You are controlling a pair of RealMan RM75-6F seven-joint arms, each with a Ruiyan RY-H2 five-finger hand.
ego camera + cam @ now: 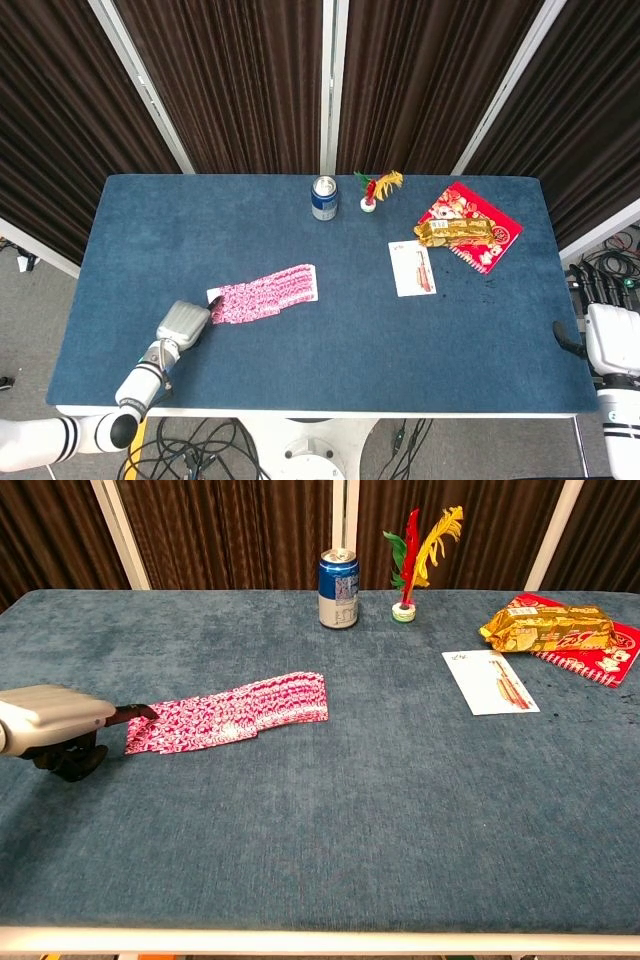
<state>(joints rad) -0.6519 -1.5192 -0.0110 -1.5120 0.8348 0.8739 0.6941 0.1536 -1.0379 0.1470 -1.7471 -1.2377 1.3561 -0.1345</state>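
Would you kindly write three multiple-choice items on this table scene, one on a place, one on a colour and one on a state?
1. Where does the blue can stand?
A. beside the feather shuttlecock
B. on the white card
C. on the red booklet

2. What colour is the table cover?
A. green
B. blue
C. grey

3. What is the left hand doing?
A. lifting the can
B. holding the gold packet
C. a fingertip touching the end of the spread of red-patterned cards

Answers: 1 A, can and shuttlecock stand together at the far edge; 2 B, blue cloth; 3 C, its dark fingertip meets the cards' left end.
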